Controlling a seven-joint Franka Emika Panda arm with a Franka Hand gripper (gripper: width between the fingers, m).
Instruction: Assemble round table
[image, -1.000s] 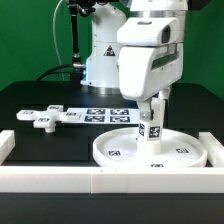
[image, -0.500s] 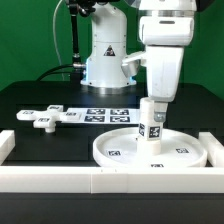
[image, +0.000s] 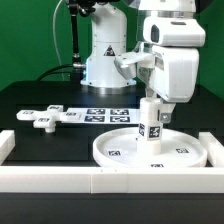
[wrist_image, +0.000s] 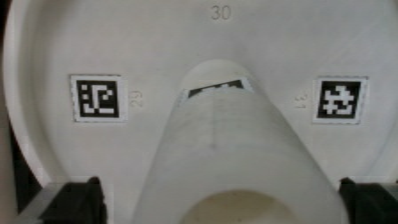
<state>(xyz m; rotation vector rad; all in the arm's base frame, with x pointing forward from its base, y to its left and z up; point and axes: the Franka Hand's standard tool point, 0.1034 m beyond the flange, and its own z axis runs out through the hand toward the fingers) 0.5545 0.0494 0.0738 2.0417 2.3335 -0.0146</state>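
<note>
Exterior view: we see the post (image: 150, 122) standing upright on the disc (image: 125, 142), near the disc's middle.
Gripper: the gripper (image: 154, 101) sits at the post's top, jaws spread, nothing clamped.
Wrist view: we look down the post between two fingertips (wrist_image: 80, 200), with a gap on the left side only; the disc beneath shows two square tags.
Foot piece: the foot piece (image: 40, 118) lies flat on the black table (image: 25, 100), well apart from the disc, toward the exterior view's left.
Marker board: the marker board (image: 105, 115) lies between the foot piece and the disc.
Barrier bar: we see a white barrier bar (image: 60, 180) just in front of the disc.
</note>
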